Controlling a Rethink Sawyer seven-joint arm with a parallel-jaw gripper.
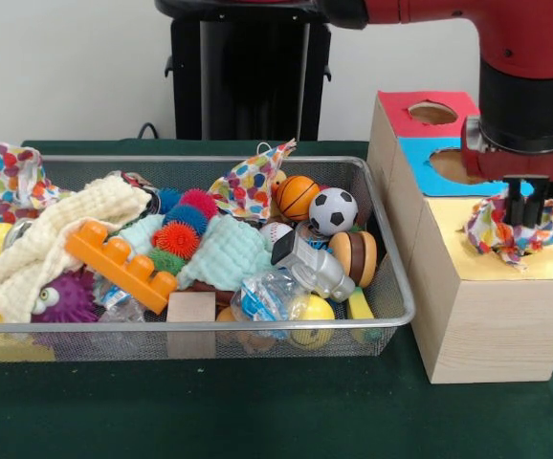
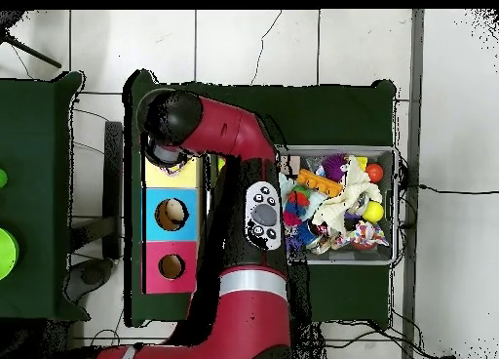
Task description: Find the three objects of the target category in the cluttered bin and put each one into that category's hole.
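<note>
My gripper (image 1: 526,220) hangs over the yellow end of the wooden sorting box (image 1: 477,316), shut on a crumpled polka-dot cloth (image 1: 492,229). The cloth rests bunched on the yellow top (image 1: 463,263) and hides any hole there. The blue hole (image 1: 449,164) and the red hole (image 1: 432,113) lie behind it. Two more polka-dot cloths lie in the wire bin (image 1: 396,287): one at the back middle (image 1: 251,182) and one at the back left corner (image 1: 16,177). In the overhead view the arm's wrist (image 2: 171,121) covers the gripper above the box (image 2: 154,214).
The bin (image 2: 393,204) holds a cream cloth (image 1: 47,239), a mint cloth (image 1: 224,251), an orange brick (image 1: 119,263), spiky balls (image 1: 176,239), a basketball (image 1: 297,196), a soccer ball (image 1: 333,210), a wooden block (image 1: 191,308) and other toys. A green cloth covers the table (image 1: 257,411).
</note>
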